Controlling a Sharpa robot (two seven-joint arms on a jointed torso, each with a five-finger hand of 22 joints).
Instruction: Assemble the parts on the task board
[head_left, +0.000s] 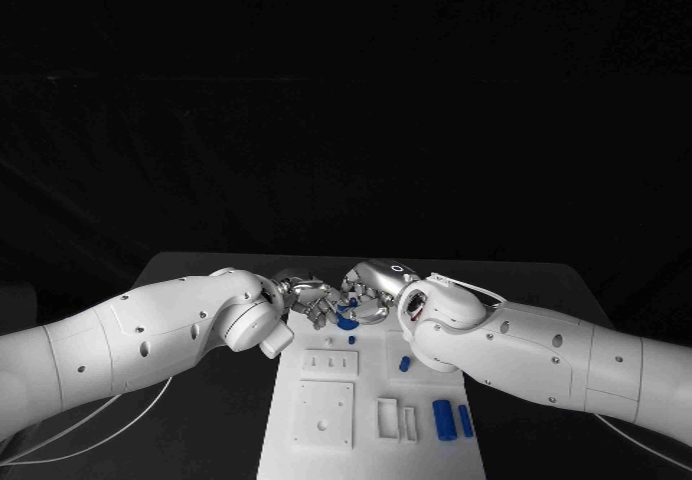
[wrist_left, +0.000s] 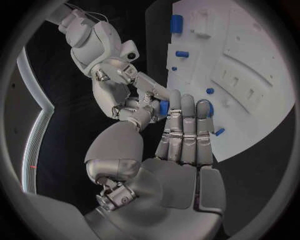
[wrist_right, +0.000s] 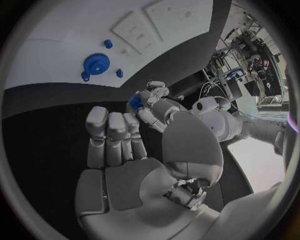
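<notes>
**Two hands meet over the board's far end**

A black worktop (head_left: 202, 270) carries the white rectangular task board (head_left: 361, 440). The left silver hand (head_left: 306, 298) and right silver hand (head_left: 369, 292) meet at its far end, pinching a small blue part (head_left: 348, 322) between their fingertips. Further right, a small blue peg (head_left: 405, 364) and two blue cylinders (head_left: 451, 420) lie on the board.

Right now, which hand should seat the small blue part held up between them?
Left, probably. The left hand appears to pinch the blue part right beside the task board. The right hand has its fingers closed on it too.
</notes>
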